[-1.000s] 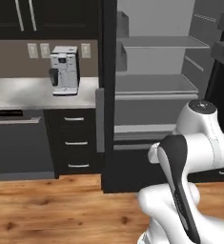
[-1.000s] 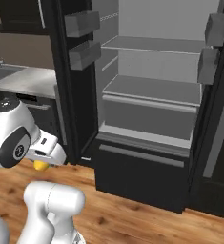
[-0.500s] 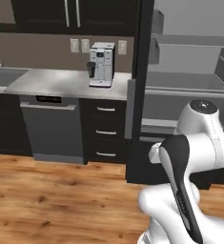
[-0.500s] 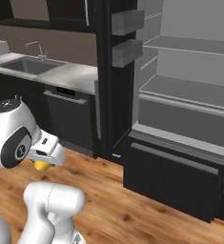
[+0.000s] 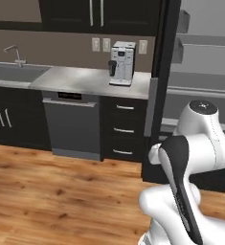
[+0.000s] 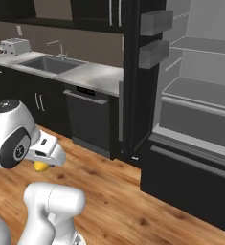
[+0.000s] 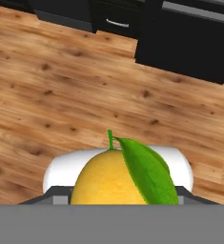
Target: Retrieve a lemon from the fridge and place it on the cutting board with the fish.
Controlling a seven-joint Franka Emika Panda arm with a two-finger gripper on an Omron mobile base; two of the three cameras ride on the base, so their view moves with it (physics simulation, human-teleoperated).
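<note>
A yellow-orange lemon [image 7: 106,183] with a green leaf sits right in front of the hand camera, over the wooden floor. In the right base view the lemon [image 6: 40,166] hangs low under the white hand, and my gripper [image 6: 41,164] is shut on it. The black fridge [image 6: 195,100] stands open at the right, showing its grey shelves and its bottom drawer. In the left base view the fridge [image 5: 200,72] is at the right edge, behind my arm. The fish is just in view at the left edge of the right base view.
A grey counter [image 5: 90,79] runs left of the fridge with a coffee machine [image 5: 122,63], a sink [image 6: 49,63] and a toaster [image 6: 15,46]. Below it are a dishwasher [image 5: 72,125] and drawers [image 5: 125,130]. Wooden floor [image 5: 61,191] lies open in front.
The whole picture has slid right: the base has turned left and backed away from the fridge. The sink and toaster have come into view. The lemon stays in the grip.
</note>
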